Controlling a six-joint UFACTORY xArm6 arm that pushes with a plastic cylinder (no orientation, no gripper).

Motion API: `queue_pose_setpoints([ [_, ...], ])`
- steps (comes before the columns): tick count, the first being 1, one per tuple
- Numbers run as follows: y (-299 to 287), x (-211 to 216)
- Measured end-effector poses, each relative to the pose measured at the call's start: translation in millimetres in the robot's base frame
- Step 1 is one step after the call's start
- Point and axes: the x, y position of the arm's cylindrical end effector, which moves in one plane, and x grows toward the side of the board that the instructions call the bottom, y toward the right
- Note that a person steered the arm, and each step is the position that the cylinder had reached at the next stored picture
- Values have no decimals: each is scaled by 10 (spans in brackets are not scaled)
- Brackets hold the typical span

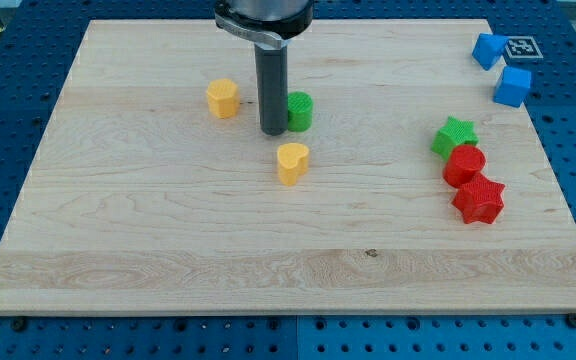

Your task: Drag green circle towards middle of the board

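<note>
The green circle (299, 111) is a small green cylinder on the wooden board (168, 240), a little above the board's middle. My tip (273, 131) stands right at its left side, touching or nearly touching it, and the rod covers the block's left edge. A yellow block (223, 98) lies to the tip's left. A yellow heart-shaped block (292, 163) lies just below the tip.
A green star (454, 135), a red circle (464, 165) and a red star (479, 199) cluster at the view's right. Two blue blocks (488, 49) (512, 87) sit at the top right corner, next to a black-and-white marker tag (521, 46).
</note>
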Motion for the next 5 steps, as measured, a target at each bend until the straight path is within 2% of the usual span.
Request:
queue_pose_setpoints([
  [5, -31, -94],
])
